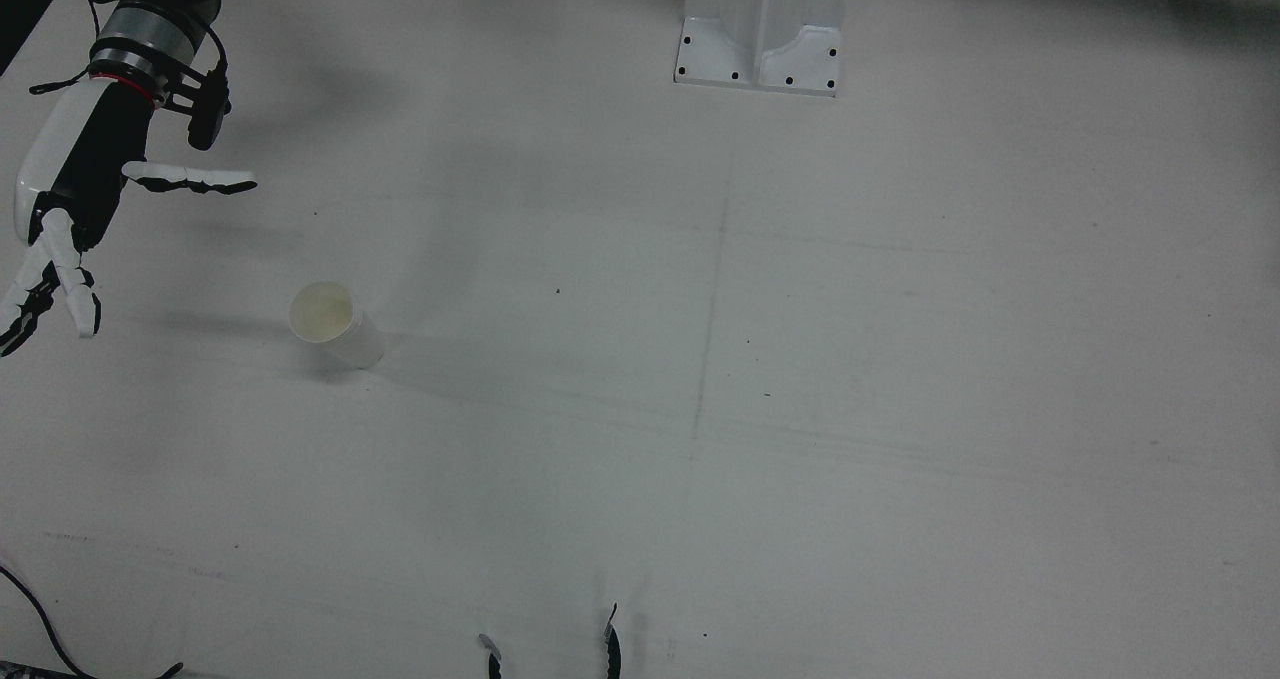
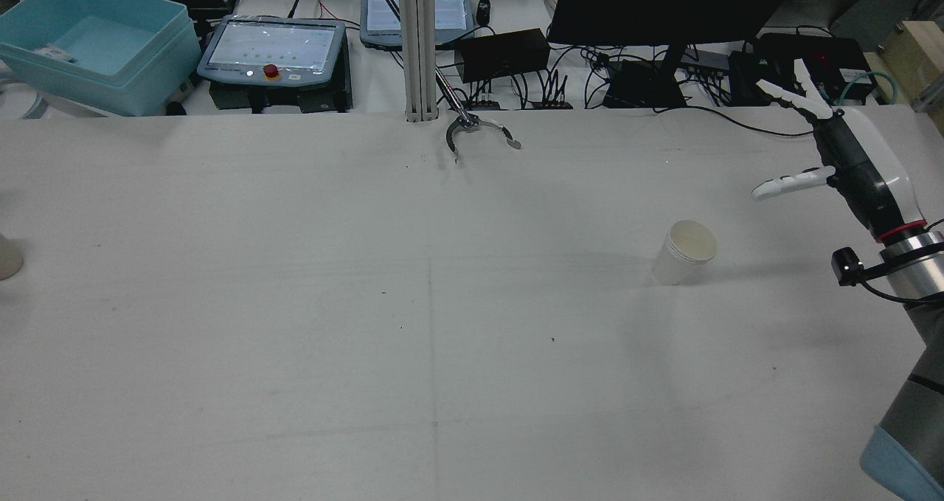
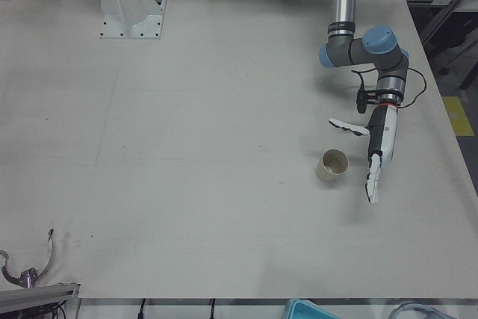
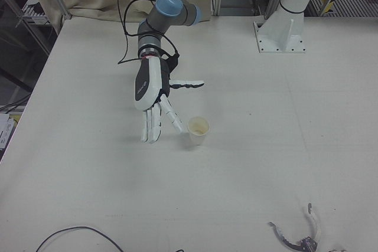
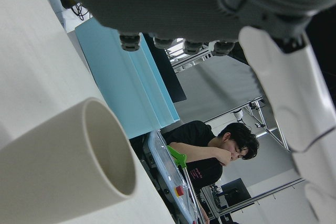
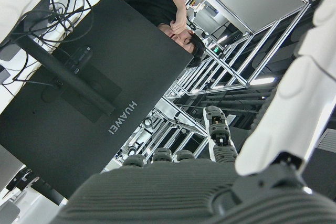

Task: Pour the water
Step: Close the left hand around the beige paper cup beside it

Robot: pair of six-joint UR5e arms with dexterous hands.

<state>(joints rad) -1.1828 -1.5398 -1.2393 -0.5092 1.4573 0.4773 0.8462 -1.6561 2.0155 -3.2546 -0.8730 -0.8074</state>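
Two white paper cups stand upright on the white table. One cup [image 1: 335, 325] is before my right arm; it also shows in the rear view [image 2: 686, 252] and the right-front view [image 4: 198, 129]. My right hand [image 1: 70, 189] is open, fingers spread, hovering beside that cup without touching it, as the rear view [image 2: 848, 165] and the right-front view [image 4: 152, 95] also show. The other cup [image 3: 332, 163] stands close beside my open left hand [image 3: 377, 151], apart from it. The left hand view shows this cup [image 5: 68, 166] close by. I cannot tell what either cup holds.
A white pedestal [image 1: 760, 39] is bolted at the table's robot side. A small metal clamp [image 2: 479, 133] lies at the operators' edge. Beyond that edge are a blue bin [image 2: 96, 43], teach pendants, a monitor and cables. A black cable [image 4: 77, 233] lies at the near corner.
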